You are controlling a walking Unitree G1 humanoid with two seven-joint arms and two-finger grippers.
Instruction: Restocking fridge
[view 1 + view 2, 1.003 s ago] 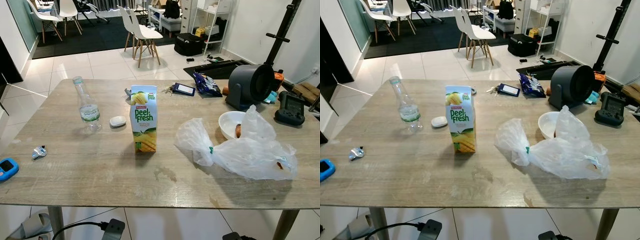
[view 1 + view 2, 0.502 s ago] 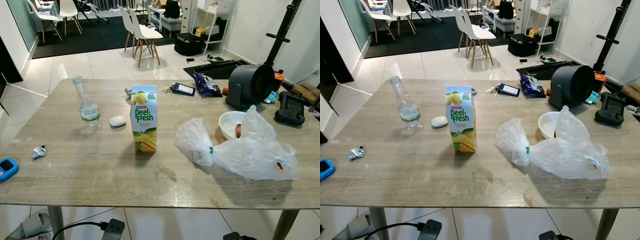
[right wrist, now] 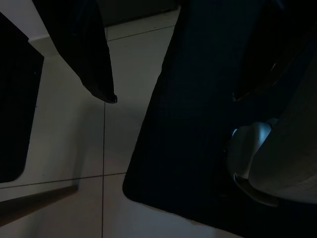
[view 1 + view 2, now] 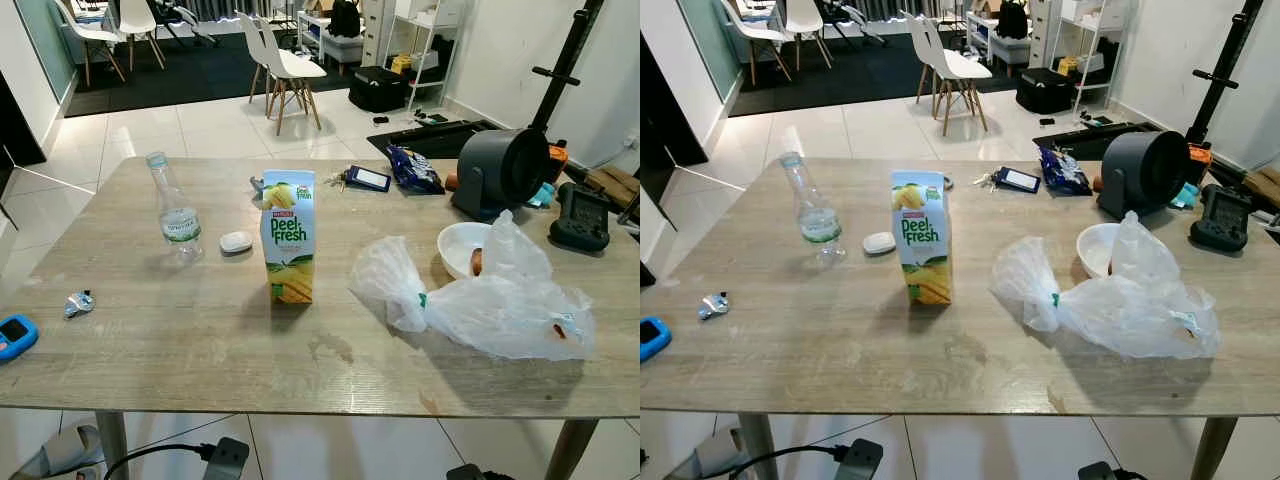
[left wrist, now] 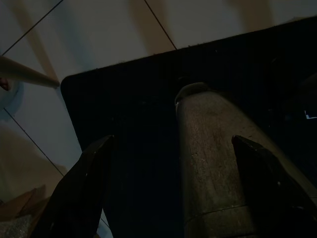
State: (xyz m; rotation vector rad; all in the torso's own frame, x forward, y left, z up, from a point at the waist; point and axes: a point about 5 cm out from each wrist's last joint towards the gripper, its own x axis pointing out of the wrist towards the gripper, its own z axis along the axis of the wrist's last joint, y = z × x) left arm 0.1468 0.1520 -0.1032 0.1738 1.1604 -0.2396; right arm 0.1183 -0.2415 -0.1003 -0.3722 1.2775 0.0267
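Tiled room, pale wood-grain table [image 4: 200, 350] right in front of me, white chairs [image 4: 285, 65] on a dark rug behind it.

Task item: one yellow-and-white Peel Fresh juice carton [image 4: 288, 238], upright, near the middle of the table, nothing touching it.

Rest of the tabletop, counted:
- one clear plastic water bottle [image 4: 175, 212] with green label, upright, left of the carton
- one small white oval object [image 4: 236, 242] between bottle and carton, apart from both
- one crumpled silver wrapper [image 4: 77, 303] near the left edge
- one blue handheld device [image 4: 15, 336] at the left edge, partly cut off
- one crumpled clear plastic bag [image 4: 480, 300] on the right, draped against one white bowl [image 4: 458, 248]
- one dark grey round fan [image 4: 500, 170] behind the bowl
- one black handheld device [image 4: 579, 217] at the far right
- one dark blue snack packet [image 4: 413, 168] and one set of keys with a dark tag [image 4: 362, 179] along the far edge

Both arms hang idle under the table line, wrist views dark. My left gripper [image 5: 171, 186] has its two black fingers spread wide, nothing between them, pointing at floor tiles and a dark mat [image 5: 124, 109]. My right gripper [image 3: 173, 96] is likewise spread, holding nothing, over tiles and the same kind of dark mat.
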